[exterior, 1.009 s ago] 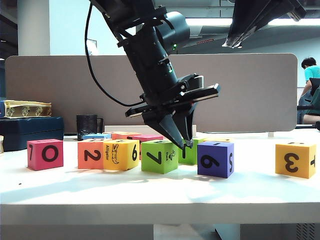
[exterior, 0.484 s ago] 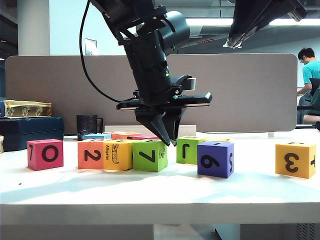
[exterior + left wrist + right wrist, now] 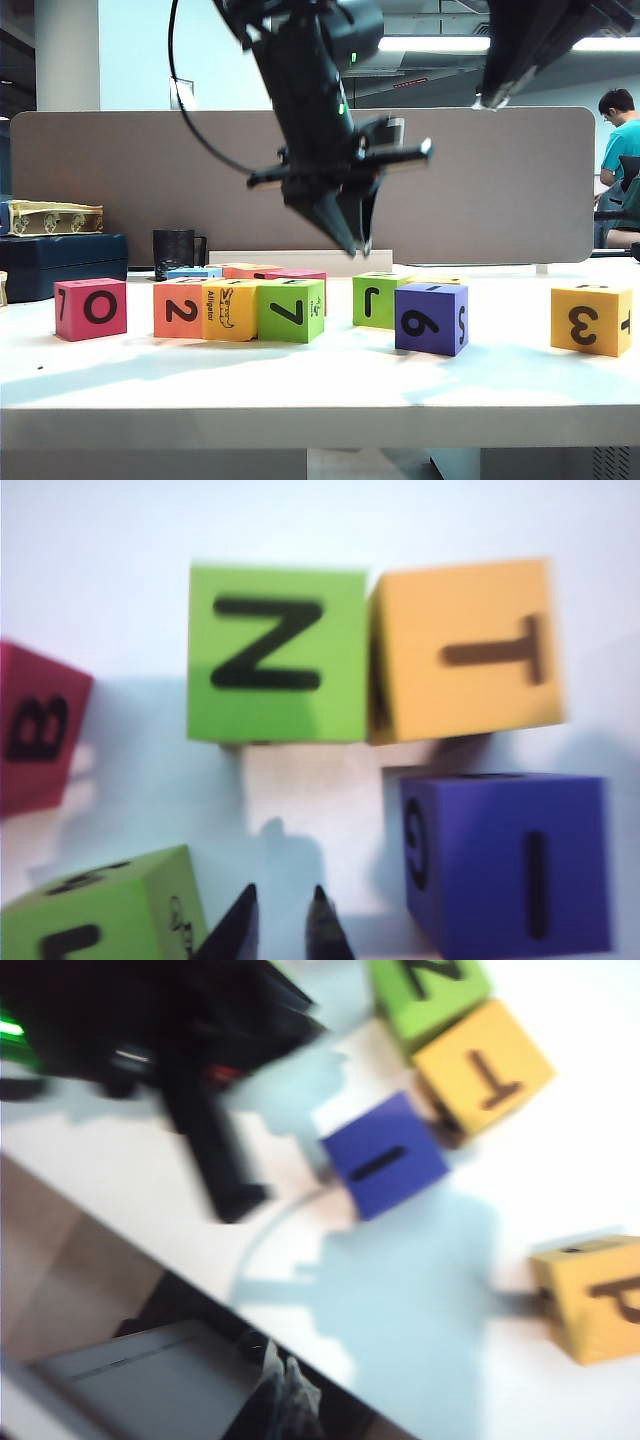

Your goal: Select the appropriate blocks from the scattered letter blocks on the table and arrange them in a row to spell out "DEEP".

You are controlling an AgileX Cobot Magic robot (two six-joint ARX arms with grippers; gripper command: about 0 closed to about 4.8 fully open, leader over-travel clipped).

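Three of the appropriate blocks stand touching in a row on the table (image 3: 330, 400): orange 2 (image 3: 178, 309), yellow Alligator (image 3: 229, 310), lime green 7 (image 3: 290, 311). The yellow-orange 3 block (image 3: 590, 319) sits alone far right; from above it shows a P (image 3: 597, 1298). My left gripper (image 3: 352, 240) hangs above the gap right of the 7 block, slightly open and empty. Its tips (image 3: 283, 912) are higher than the block tops. The right gripper (image 3: 487, 98) is high at the upper right, shut (image 3: 283, 1375), out past the table's front edge.
A pink 0 block (image 3: 90, 308) is at the far left. A green J block (image 3: 374, 299) and a purple 6 block (image 3: 431, 319) stand right of the row. Behind them is a yellow T block (image 3: 465, 650), and behind the row are more blocks. A dark mug (image 3: 175, 250) sits at the back left.
The left gripper slid the lime green 7 block left against the yellow Alligator block, then rose well above the blocks. The right gripper stayed high.
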